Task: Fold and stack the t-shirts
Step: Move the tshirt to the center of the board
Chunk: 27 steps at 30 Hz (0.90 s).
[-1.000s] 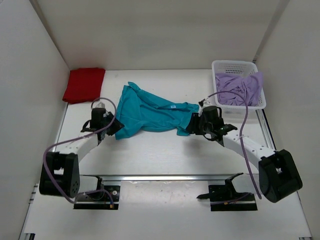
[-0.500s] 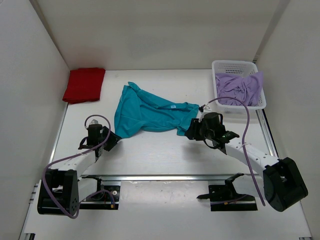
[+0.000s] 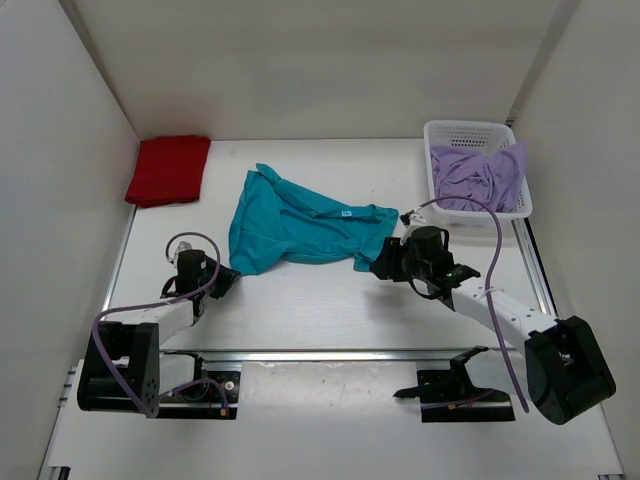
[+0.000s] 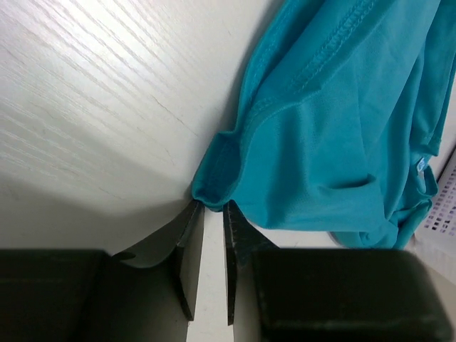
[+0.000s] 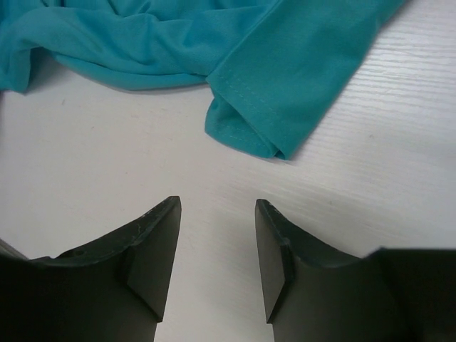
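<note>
My left pincer (image 4: 212, 214) sits low by the table's (image 3: 320, 310) left edge, its jaws nearly together with a thin slit between them. The teal shirt's (image 3: 300, 232) hem corner lies right at the tips, and I cannot tell whether it is nipped. That shirt lies crumpled across the table's middle. My right pincer (image 5: 217, 206) is spread and empty, just short of the shirt's right corner. The red shirt (image 3: 168, 170) lies folded in the far left corner. The purple shirt (image 3: 478, 180) is heaped in the basket (image 3: 468, 128) at the far right corner.
</note>
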Each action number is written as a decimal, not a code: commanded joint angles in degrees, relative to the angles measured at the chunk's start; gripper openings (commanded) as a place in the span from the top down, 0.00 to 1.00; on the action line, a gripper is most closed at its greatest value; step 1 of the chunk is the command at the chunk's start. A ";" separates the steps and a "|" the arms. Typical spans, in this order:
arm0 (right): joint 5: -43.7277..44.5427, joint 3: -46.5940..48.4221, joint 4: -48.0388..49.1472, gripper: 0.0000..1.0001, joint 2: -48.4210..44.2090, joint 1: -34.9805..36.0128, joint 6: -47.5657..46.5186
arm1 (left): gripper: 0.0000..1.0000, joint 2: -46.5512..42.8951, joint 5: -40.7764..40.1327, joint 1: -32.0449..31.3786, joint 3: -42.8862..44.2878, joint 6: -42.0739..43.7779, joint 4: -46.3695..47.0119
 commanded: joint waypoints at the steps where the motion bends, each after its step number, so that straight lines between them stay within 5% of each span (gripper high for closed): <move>1: 3.44 0.26 1.35 0.55 -0.84 -0.39 -0.09 | 0.72 0.99 -1.99 1.33 -1.18 -0.42 2.84; 6: 12.31 3.76 -2.16 0.51 3.45 2.34 -3.25 | 0.79 1.78 -0.76 2.83 0.05 0.80 5.92; 11: 18.99 10.88 -5.06 0.50 9.87 7.33 -6.76 | 1.00 2.05 -1.80 3.01 2.68 2.56 5.93; 27: 29.46 27.24 -8.84 0.58 29.13 12.00 -8.53 | 1.00 -4.02 -2.95 -3.32 3.21 5.38 4.26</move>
